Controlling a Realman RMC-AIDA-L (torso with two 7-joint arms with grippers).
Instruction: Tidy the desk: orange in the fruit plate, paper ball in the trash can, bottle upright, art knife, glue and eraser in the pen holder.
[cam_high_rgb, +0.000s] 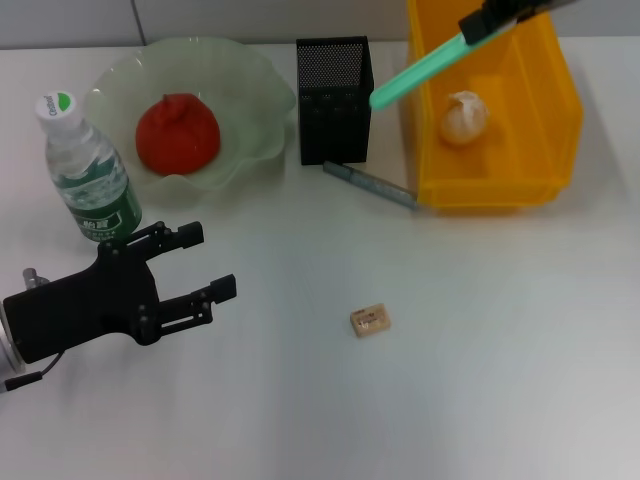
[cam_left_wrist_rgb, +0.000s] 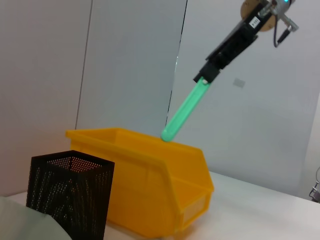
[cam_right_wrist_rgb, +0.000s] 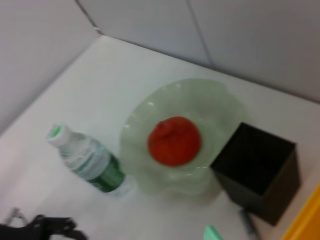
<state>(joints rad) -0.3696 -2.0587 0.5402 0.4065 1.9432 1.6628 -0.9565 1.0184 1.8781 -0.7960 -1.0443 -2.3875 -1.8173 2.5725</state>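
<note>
My right gripper (cam_high_rgb: 487, 22) is shut on a green glue stick (cam_high_rgb: 420, 68), held high and tilted; its free end hangs between the pen holder (cam_high_rgb: 335, 100) and the trash can (cam_high_rgb: 495, 110). The left wrist view shows the glue stick (cam_left_wrist_rgb: 185, 111) above the trash can (cam_left_wrist_rgb: 150, 195). The paper ball (cam_high_rgb: 463, 117) lies in the can. The orange (cam_high_rgb: 177, 133) sits in the fruit plate (cam_high_rgb: 255, 85). The bottle (cam_high_rgb: 88, 175) stands upright. A grey art knife (cam_high_rgb: 368, 185) and the eraser (cam_high_rgb: 370, 320) lie on the table. My left gripper (cam_high_rgb: 210, 260) is open beside the bottle, holding nothing.
The white table runs to a grey wall behind the plate, holder and can. The right wrist view looks down on the orange (cam_right_wrist_rgb: 174, 141), the plate (cam_right_wrist_rgb: 220, 107), the bottle (cam_right_wrist_rgb: 87, 160) and the pen holder (cam_right_wrist_rgb: 260, 170).
</note>
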